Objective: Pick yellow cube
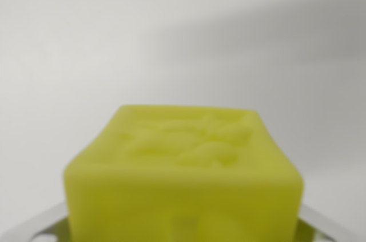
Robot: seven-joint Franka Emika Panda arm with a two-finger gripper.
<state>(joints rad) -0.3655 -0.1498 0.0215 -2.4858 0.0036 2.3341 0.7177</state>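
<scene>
Up close, yellow cube point(183, 179) blurred.

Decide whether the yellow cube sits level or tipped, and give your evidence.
Roughly level. The yellow cube shows its embossed top face evenly, its near top edge almost horizontal. The picture is blurred, so a slight tilt cannot be ruled out.

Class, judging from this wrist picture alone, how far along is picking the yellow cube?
Done: the approach, since the blurred yellow cube fills the lower frame, very close. In hand: positioning; metal parts flank its bottom corners, but jaws closing on it cannot be confirmed. Left: a confirmed grip and the lift.
</scene>
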